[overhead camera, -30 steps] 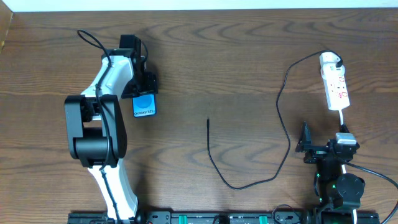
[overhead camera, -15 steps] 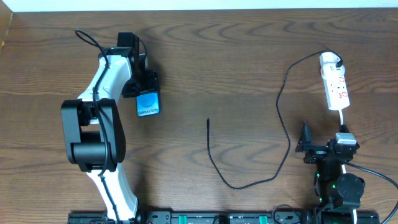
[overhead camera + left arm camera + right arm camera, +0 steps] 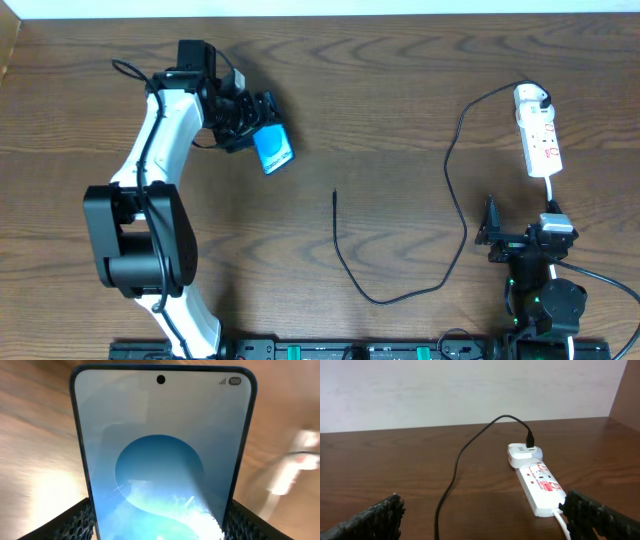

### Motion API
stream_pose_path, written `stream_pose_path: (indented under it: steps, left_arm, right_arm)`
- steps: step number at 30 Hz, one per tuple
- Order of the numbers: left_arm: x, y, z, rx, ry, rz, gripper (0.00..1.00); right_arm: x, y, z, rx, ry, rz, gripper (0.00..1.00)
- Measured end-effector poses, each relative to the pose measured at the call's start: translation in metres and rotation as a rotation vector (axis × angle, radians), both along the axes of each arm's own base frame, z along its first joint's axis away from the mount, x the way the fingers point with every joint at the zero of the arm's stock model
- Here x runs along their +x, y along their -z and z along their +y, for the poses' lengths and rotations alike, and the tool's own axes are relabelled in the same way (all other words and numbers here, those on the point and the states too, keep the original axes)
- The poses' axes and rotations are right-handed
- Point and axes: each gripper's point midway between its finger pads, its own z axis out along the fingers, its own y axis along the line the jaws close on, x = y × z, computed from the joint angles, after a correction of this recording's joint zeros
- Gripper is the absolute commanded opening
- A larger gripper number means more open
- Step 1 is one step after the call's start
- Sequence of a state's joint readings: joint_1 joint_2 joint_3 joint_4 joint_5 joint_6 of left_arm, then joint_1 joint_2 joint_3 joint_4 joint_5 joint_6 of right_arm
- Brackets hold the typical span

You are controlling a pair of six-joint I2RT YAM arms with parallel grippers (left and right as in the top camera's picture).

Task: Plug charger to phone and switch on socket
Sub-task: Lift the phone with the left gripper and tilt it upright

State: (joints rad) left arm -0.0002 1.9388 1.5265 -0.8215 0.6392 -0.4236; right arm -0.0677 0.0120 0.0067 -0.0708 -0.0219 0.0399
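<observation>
My left gripper (image 3: 258, 134) is shut on the phone (image 3: 272, 148), gripping its two long edges and holding it tilted above the table's left half. In the left wrist view the phone (image 3: 162, 455) fills the frame, blue-circle wallpaper lit, between both fingers (image 3: 80, 521). The charger's black cable (image 3: 447, 160) loops across the table; its plug tip (image 3: 335, 196) lies free at the centre. Its white adapter (image 3: 522, 454) sits in the far end of the socket (image 3: 540, 485), which lies at the right side (image 3: 540, 138). My right gripper (image 3: 520, 228) stands open near the socket's cord end, holding nothing.
The socket's white cord (image 3: 563, 525) runs toward my right gripper (image 3: 485, 520). A pale wall (image 3: 470, 390) stands behind the table's far edge. Bare brown wood (image 3: 400, 80) lies between the two arms.
The left arm has carried the phone up and to the right, toward the table's centre, and turned it to a slant. The right arm, cable and socket have stayed still.
</observation>
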Motion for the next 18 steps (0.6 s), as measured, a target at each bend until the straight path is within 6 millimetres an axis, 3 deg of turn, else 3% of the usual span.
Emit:
stream_pose_path:
  steps: [10,18]
  left_arm:
    - [-0.009,-0.038,-0.039,-0.355,-0.151,0.205,0.07]
    - [-0.016,-0.066,-0.058,-0.561,-0.186,0.348,0.07]
  right_arm:
    - [0.000,0.000,0.000,0.000,0.000,0.000,0.99]
    - [0.000,0.000,0.000,0.000,0.000,0.000,0.99]
